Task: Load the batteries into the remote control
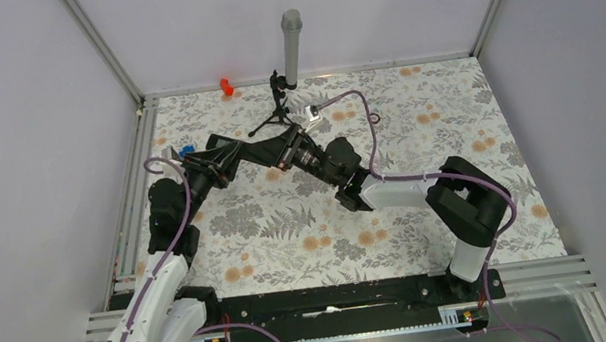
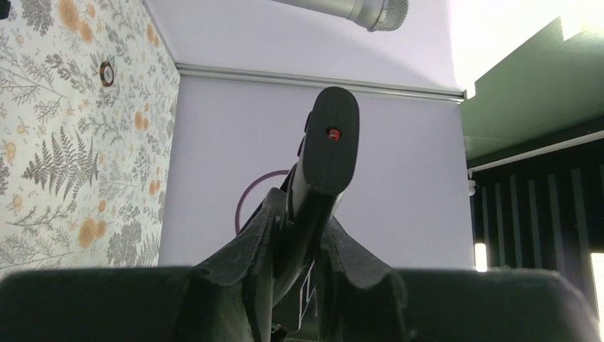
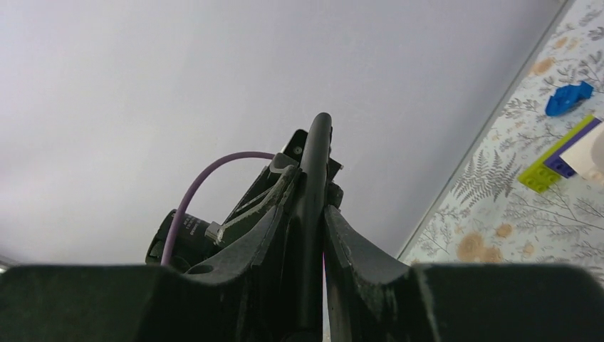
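The black remote control hangs above the table between both grippers. My left gripper is shut on it. In the left wrist view the remote sticks up from between the fingers, its end showing a red dot. My right gripper is shut on its other end. There the remote is a thin black bar seen edge-on between the fingers. I cannot tell whether the back cover is on. The batteries cannot be made out in any view.
A blue lump lies by the left rail, also in the right wrist view, next to a green and purple brick. A microphone on a black tripod stands at the back, with a red piece and a small dark ring nearby.
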Available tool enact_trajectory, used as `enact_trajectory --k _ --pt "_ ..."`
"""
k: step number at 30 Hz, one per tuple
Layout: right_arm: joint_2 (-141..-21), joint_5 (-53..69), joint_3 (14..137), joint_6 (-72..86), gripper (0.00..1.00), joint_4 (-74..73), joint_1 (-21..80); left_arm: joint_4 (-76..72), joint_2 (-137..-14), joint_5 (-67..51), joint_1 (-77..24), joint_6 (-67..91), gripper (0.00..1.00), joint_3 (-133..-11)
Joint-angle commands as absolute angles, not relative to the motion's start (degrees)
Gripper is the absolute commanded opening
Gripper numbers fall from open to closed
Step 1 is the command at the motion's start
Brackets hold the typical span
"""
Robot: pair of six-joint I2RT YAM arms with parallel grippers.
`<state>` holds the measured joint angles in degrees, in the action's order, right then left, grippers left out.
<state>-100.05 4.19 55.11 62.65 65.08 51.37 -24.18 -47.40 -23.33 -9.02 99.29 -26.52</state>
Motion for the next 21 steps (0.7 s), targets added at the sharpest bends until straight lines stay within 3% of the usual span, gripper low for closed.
enact_trajectory --k 1,5,14,15,19,21 --pt "-105.5 5.6 58.4 58.7 0.06 62.4 52.6 -37.4 -43.1 -39.0 -14.4 110.6 0.00 -28.5" --pt "-104.5 6.3 57.6 58.4 0.08 62.1 52.5 -32.9 -42.2 -38.7 -14.3 105.4 0.00 -29.9" --pt "-91.2 13.6 45.6 57.4 0.27 58.6 46.6 -18.8 -44.2 -37.7 -10.0 87.2 0.00 -35.6" --pt "-89.4 15.3 44.9 57.1 0.32 57.1 45.8 -18.6 -44.9 -38.1 -9.4 86.0 0.00 -35.9" --pt "-82.8 20.2 44.1 53.6 0.71 51.3 44.2 -16.9 -48.7 -41.6 -8.7 79.1 0.00 -37.9" --pt "-80.0 22.2 44.1 51.7 0.85 49.5 43.7 -15.4 -49.6 -42.6 -8.8 75.5 0.00 -38.5"
